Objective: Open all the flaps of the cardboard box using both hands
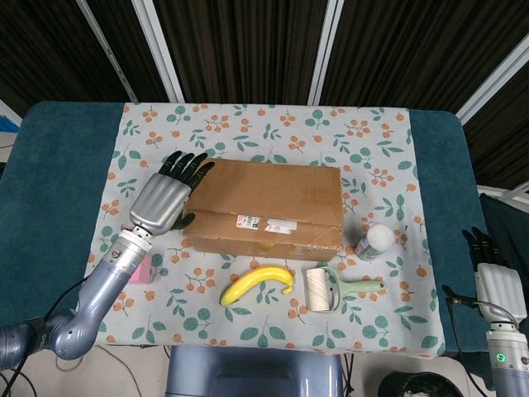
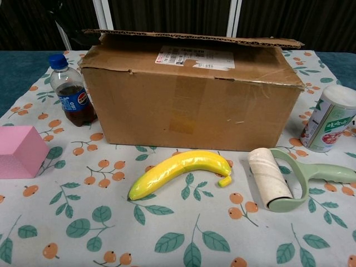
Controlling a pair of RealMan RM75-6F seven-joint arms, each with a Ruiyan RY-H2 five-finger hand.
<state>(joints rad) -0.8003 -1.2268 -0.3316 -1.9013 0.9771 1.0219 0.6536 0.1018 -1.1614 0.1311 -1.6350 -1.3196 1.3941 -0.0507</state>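
The brown cardboard box stands mid-table with its top flaps lying down; a white label sits on the near flap. From the chest view the box shows its far flap slightly lifted along the top edge. My left hand hovers at the box's left end, holding nothing, its dark fingertips spread by the top left corner. Contact with the cardboard cannot be told. My right hand stays low beyond the table's right edge, fingers straight and empty.
A cola bottle stands just left of the box, hidden under my left hand in the head view. Nearby are a pink block, a banana, a lint roller and a white can.
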